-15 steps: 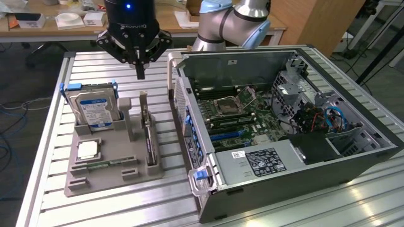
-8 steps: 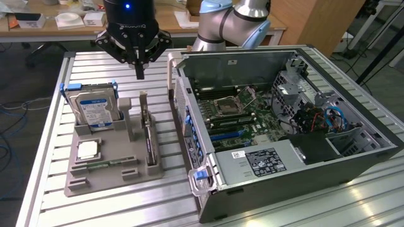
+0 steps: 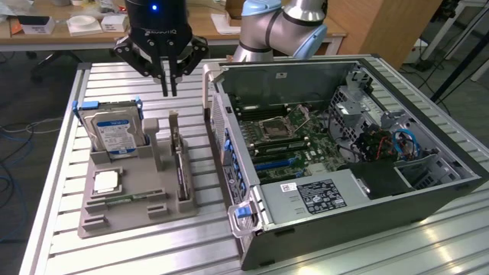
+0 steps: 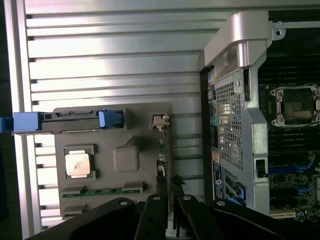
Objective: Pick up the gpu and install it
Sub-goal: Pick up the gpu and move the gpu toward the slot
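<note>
The black two-fingered gripper (image 3: 169, 91) is seen closed on nothing — poised above the thin dark circuit card (image 3: 180, 167), stood edgewise in a grey tray (image 3: 126, 220).

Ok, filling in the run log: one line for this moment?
gripper: shut, empty | position: over graphics card | card: upright in tray

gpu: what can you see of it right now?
The gpu is a thin, dark card standing on its long edge in a slot of the grey holder on the table. What looks like its pale metal bracket rises at the far end. Only the holder touches it. The shut gripper hangs above that end, apart from it.
</note>
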Motion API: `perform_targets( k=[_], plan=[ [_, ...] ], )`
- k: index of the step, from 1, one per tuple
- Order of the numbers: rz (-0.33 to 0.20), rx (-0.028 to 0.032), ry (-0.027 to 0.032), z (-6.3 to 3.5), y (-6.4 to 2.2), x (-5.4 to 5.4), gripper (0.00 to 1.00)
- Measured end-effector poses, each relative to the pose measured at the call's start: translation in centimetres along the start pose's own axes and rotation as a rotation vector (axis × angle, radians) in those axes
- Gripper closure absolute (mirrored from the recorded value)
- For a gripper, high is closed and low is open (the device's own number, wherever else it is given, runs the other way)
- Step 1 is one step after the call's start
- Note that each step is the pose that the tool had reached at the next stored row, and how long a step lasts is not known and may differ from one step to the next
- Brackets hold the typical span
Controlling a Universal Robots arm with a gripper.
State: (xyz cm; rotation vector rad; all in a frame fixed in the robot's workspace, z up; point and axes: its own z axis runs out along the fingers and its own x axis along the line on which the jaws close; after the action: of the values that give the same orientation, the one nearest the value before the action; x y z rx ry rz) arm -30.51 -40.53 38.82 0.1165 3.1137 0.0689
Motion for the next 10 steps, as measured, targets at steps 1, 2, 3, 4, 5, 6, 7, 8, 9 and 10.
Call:
perform_targets(
  k=[1,2,3,4,5,6,7,8,9,10],
  plan=[
    [0.000,0.0000,0.0000,0.00,0.00,0.00,0.83],
    [0.000,0.0000,0.0000,0.00,0.00,0.00,0.77],
    [0.000,0.0000,0.0000,0.00,0.00,0.00,0.71],
    [0.000,0.0000,0.0000,0.00,0.00,0.00,0.71],
    [0.000,0.0000,0.0000,0.00,0.00,0.00,0.65],
    [0.000,0.0000,0.0000,0.00,0.00,0.00,0.59],
    [0.000,0.0001,0.0000,0.00,0.00,0.00,0.59],
    [0.000,0.0001,0.0000,0.00,0.00,0.00,0.59],
    [0.000,0.0001,0.0000,0.00,0.00,0.00,0.53],
    [0.000,0.0000,0.0000,0.00,0.00,0.00,0.53]
  ],
)
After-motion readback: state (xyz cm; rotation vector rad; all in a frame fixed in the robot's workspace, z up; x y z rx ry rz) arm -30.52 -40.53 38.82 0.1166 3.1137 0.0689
